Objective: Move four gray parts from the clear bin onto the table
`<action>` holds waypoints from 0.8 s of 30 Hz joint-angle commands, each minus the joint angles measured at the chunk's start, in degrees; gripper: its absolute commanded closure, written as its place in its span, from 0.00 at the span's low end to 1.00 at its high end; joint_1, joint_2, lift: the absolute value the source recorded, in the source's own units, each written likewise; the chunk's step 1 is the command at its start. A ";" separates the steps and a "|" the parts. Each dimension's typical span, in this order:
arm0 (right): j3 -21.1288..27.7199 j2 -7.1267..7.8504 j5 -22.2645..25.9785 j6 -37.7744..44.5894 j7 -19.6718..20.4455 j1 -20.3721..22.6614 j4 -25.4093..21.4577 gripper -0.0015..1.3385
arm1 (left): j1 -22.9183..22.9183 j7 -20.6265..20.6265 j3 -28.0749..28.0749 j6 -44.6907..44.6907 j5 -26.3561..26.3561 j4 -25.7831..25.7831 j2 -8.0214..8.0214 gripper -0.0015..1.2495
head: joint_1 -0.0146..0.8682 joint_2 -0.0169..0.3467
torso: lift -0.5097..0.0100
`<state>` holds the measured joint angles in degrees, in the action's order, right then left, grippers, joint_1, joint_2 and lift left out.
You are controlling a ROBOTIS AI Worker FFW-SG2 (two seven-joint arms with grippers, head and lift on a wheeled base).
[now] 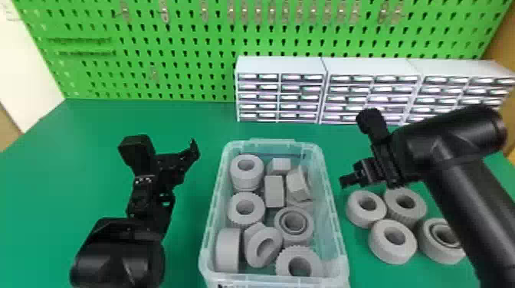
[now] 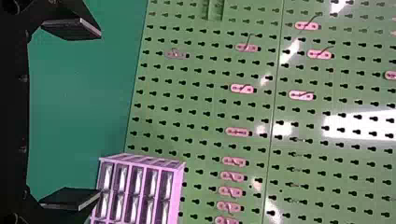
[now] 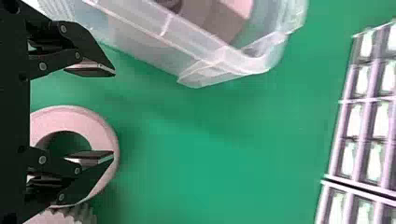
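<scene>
The clear bin [image 1: 336, 222] holds several gray parts, among them a ring [image 1: 246, 208], a ridged ring [image 1: 299, 262] and an upright block [image 1: 274, 191]. To its right, gray rings [image 1: 392, 241] stand grouped on the table [image 1: 191, 118]. Beside the bin's right wall, behind that group, my right gripper [image 1: 354, 147] is open and empty. In the right wrist view, the right gripper [image 3: 112, 114] has one finger over a gray ring [image 3: 100, 130] near the bin [image 3: 140, 51]. My left gripper [image 1: 164, 145] is parked left of the bin; in its wrist view the left gripper [image 2: 99, 114] is open and empty.
White drawer cabinets [image 1: 281, 67] stand along the table's back edge, in front of a green pegboard [image 1: 153, 42] with metal hooks. My right forearm extends over the rightmost gray ring [image 1: 437, 239].
</scene>
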<state>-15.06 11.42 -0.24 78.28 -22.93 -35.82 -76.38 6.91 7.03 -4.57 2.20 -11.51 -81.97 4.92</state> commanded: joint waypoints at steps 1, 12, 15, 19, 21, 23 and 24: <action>1.00 0.00 -0.02 0.38 0.08 0.22 -2.99 0.46 | -0.06 0.00 0.00 0.00 0.00 -0.03 0.00 0.08 | 0.80 0.24 | 0.88; 3.19 0.09 -0.37 0.21 0.08 1.10 -8.52 0.46 | -0.15 0.00 -0.09 0.00 0.00 -0.03 0.00 0.08 | 0.80 0.24 | 0.88; 4.16 0.00 -0.64 -0.23 0.08 1.54 -10.46 0.46 | -0.15 0.00 0.00 0.00 0.00 0.06 0.00 0.08 | 0.80 0.24 | 0.88; 5.04 0.00 -0.64 -0.41 0.08 1.89 -12.57 0.46 | -0.15 0.00 -0.09 0.00 0.00 0.06 0.00 0.08 | 0.80 0.24 | 0.88; 5.57 -0.09 -0.64 -0.67 0.08 2.15 -13.62 0.46 | -0.06 0.00 -0.18 0.00 0.00 0.06 0.00 0.08 | 0.80 0.24 | 0.88; 6.01 -0.09 -0.73 -1.37 0.08 2.50 -14.67 0.46 | -0.06 0.00 -0.27 0.00 0.00 -0.03 0.00 0.08 | 0.80 0.24 | 0.88; 6.45 -0.09 -0.55 -1.99 -0.01 2.77 -15.11 0.46 | -0.06 0.00 -0.18 0.00 0.00 0.06 0.00 0.08 | 0.80 0.24 | 0.88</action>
<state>-9.76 11.37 -0.87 77.62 -22.85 -33.79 -89.44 6.79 7.03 -4.74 2.20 -11.51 -81.96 4.92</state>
